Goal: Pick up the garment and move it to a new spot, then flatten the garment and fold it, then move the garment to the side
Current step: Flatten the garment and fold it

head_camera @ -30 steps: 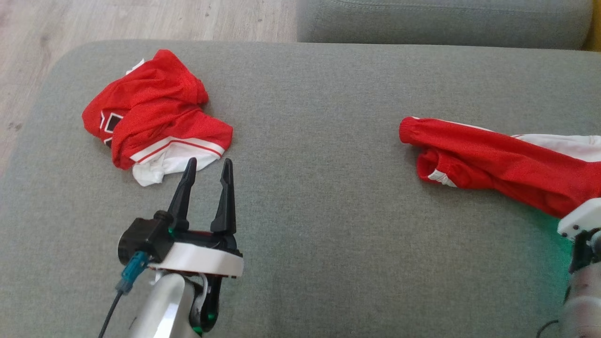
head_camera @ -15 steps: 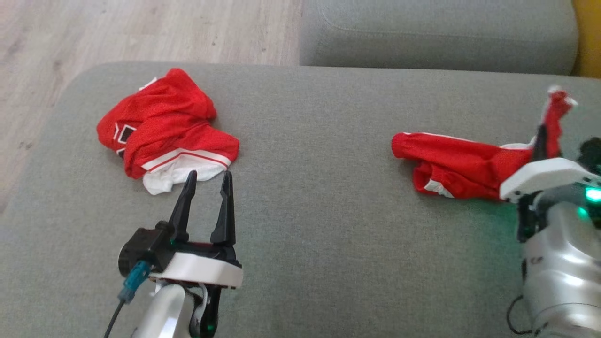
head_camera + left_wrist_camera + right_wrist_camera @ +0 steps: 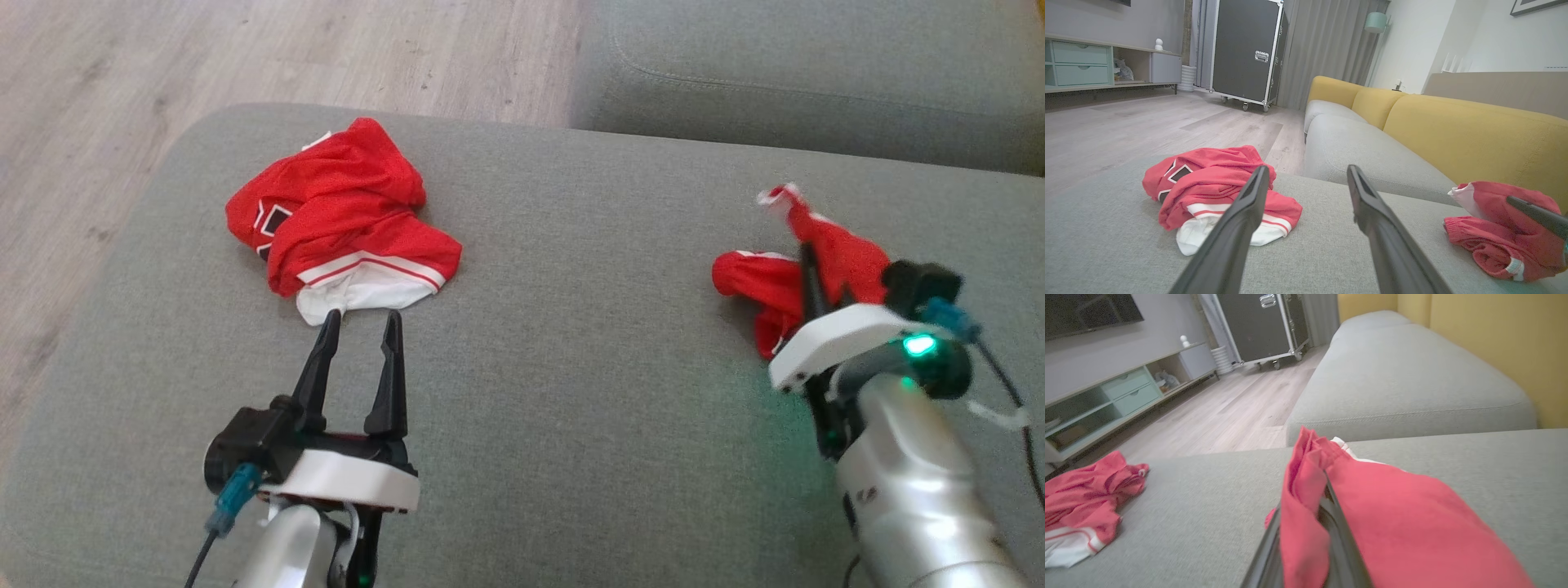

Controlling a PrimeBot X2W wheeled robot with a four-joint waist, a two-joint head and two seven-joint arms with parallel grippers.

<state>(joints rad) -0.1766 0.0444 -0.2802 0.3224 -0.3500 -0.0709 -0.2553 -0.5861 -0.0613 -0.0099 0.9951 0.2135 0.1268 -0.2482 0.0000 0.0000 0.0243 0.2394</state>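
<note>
**Entry: red garment, white-trimmed.**

Location: We found it bunched at the right of the grey cushion. One fold was raised, and the lower bulk appeared to rest on the cushion.

Held by: The right gripper. Its fingers were clamped tight on a pinch of the cloth, which draped down both sides of them in the right wrist view.

Handling, as we judged it: The step in hand was the fold of one end over the rest.
- We would keep the held end raised until it was over the lower bulk, since a dragged end may snag or roll under.
- We would keep the pinch firm.
- We would aim for the garment's own left part, so the held end folds onto it.
- We would lower it slowly so that it spreads instead of heaping.

Pose, right arm: The pale forearm rose from the lower right of the head view. The wrist was tilted up and leftward, and a green light glowed on its housing.

Pose, left arm: The left gripper sat low over the cushion and pointed away from the robot. Its fingers were spread wide with nothing between them. Their tips were just short of the white hem of the crumpled jersey.

Also listed: That jersey was red with a white hem. It lay at the far left of the cushion, well apart from the red garment.
</note>
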